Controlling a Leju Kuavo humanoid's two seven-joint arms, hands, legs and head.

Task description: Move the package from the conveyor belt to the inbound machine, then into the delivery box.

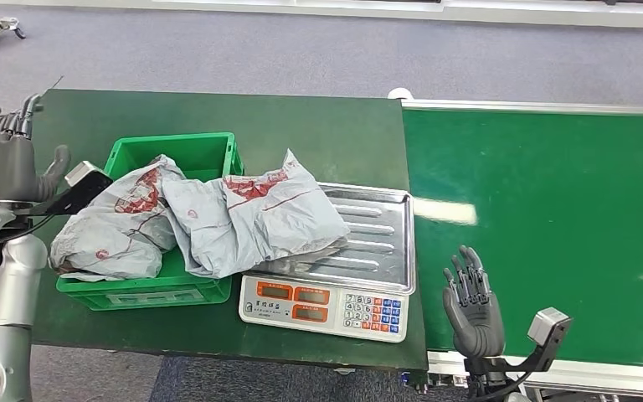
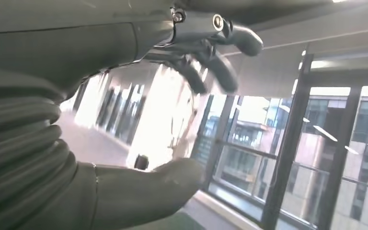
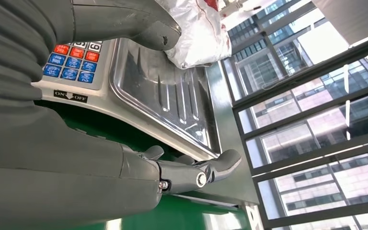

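Crumpled grey plastic package [image 1: 255, 213] overlapping steel-trayed weighing scale [image 1: 374, 251] and green plastic crate [image 1: 192, 153], which holds a second package [image 1: 117, 226]; both hands, left hand [image 1: 4, 155] and right hand [image 1: 473, 306], spread empty.

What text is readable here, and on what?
"ON" and "OFF" with an arrow between: on a label on the scale, below its keypad.
Digits on the scale's white keys: too small to read with certainty.
Small print beside the scale's displays: too blurred.
Red markings on the grey packages: nothing readable.
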